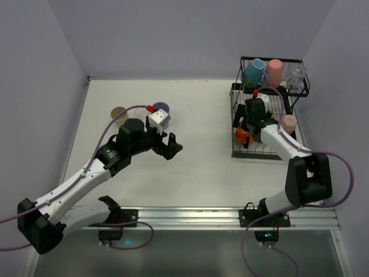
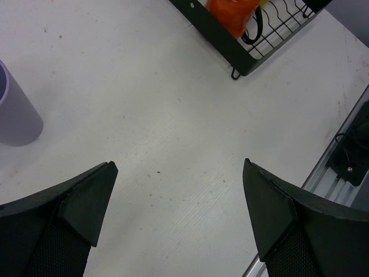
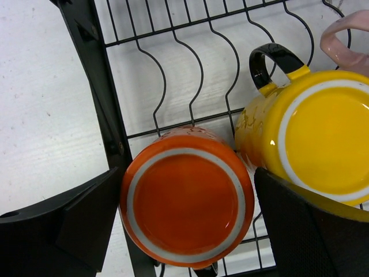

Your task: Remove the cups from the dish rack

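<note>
The white table (image 1: pixel 202 133) is the biggest thing here. On its far right corner stands the black wire dish rack (image 1: pixel 233 115). It has a high basket at the back and a flat tray with wavy wires in front.

My left pincer (image 2: pixel 179 167) hangs over the bare middle of the table. Its two fingers are wide apart and hold nothing. It is well apart from the rack.

My right pincer (image 3: pixel 187 176) is down over the front left corner of the tray. Its fingers are wide apart too, one on each side of the orange cup (image 3: pixel 187 210). They are very close to the cup, but I cannot tell if they touch it.

The orange cup sits upside down in the tray, so I see its round bottom. Just beside it, on the right, is a yellow mug (image 3: pixel 323 138) with a black handle, also bottom up. The two look like they touch. A bit of pink handle (image 3: pixel 346 40) peeks in behind the yellow mug.

In the high basket are a blue mug (image 1: pixel 253 72), a pink cup (image 1: pixel 274 72) and a clear cup (image 1: pixel 297 74), side by side. One more pink cup (image 1: pixel 287 122) is at the right side of the tray.

Three cups stand on the table on the left, well apart from the rack: a lavender cup (image 2: pixel 14 109), a clear cup and a beige cup (image 1: pixel 119 114).
</note>
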